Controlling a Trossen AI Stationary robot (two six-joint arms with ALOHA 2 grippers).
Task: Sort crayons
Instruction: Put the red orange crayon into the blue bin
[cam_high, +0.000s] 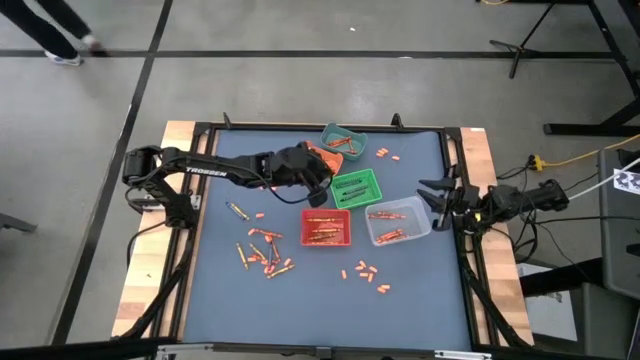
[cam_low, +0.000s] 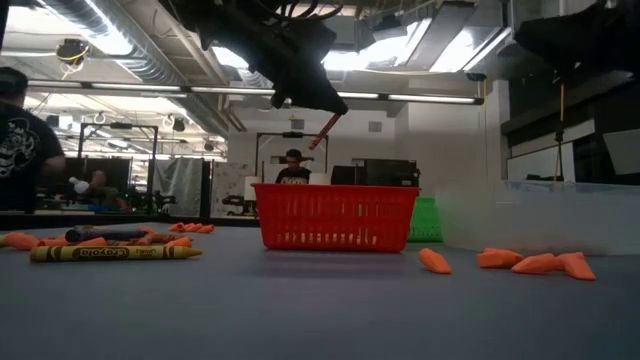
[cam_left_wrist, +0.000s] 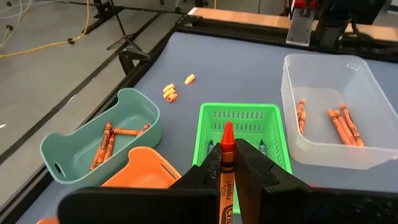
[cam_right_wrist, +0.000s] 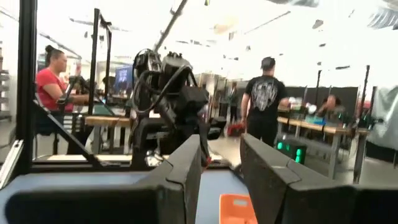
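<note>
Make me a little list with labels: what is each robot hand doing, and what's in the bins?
left hand: shut on an orange-red crayon, held above the green bin
right hand: open, empty, waiting at the table's right edge
teal bin: a few orange crayons
clear bin: several orange crayons
red bin: some crayons
loose crayons: scattered on the blue table

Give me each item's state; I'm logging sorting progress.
left gripper: shut on an orange-red crayon, raised by the green bin.
right gripper: open, empty, at the table's right edge.
red bin: holds crayons.
clear bin: holds crayons.
teal bin: holds crayons.
</note>
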